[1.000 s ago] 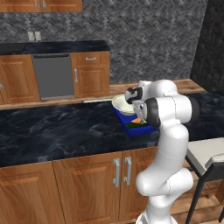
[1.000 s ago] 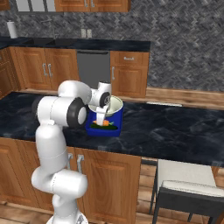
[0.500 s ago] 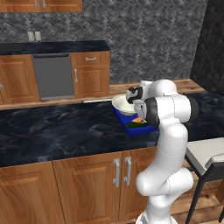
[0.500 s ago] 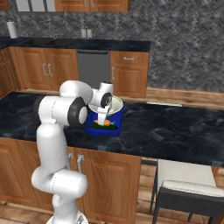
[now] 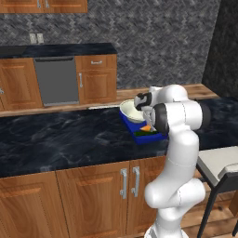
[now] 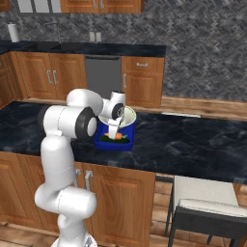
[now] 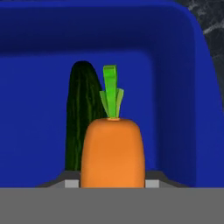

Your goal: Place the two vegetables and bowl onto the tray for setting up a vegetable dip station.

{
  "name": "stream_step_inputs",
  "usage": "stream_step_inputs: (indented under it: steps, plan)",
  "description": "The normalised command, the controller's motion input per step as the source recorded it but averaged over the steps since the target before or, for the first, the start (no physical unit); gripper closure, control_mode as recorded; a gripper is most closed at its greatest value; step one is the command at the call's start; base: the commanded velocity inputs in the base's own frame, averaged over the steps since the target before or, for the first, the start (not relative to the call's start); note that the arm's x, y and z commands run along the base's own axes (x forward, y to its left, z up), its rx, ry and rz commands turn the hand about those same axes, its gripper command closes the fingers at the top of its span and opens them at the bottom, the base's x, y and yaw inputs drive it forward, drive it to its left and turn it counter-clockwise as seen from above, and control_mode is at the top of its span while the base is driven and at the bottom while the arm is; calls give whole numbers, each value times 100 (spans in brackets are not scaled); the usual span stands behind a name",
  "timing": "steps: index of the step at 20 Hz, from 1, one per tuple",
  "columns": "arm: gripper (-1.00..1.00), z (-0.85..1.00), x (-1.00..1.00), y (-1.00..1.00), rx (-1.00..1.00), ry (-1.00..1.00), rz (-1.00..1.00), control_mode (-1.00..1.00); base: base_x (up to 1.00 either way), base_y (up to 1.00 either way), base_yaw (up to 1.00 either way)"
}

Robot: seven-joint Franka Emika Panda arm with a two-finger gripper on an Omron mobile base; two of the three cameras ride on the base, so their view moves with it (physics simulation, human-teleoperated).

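Right under my hand the small orange carrot is held between my fingers over the bright blue tray, its green tip pointing away from me. Just beside it, on its left in my hand view, lies the dark green elongated vegetable, parallel. The pale cream bowl sits at the tray's far end.

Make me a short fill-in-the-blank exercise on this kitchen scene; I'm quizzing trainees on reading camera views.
1. The carrot is held over the ____ tray.
2. Beside the carrot lies a dark ____ vegetable.
3. The cream bowl sits at the tray's ____ end, away from the robot.
4. The carrot's tip is ____.

Missing words: blue; green; far; green
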Motion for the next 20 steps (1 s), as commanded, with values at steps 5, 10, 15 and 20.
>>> stream_step_inputs:
  steps: [5, 10, 15, 20]
  plan:
    - [-100, -4, 3, -1, 0, 0, -1, -100, 0, 0, 0]
    - [-100, -2, 1, -4, 0, 0, 0, -100, 0, 0, 0]
    - [-100, 0, 0, -5, 0, 0, 0, -100, 0, 0, 0]
    - [-100, 2, -1, -7, 0, -1, 0, -100, 0, 0, 0]
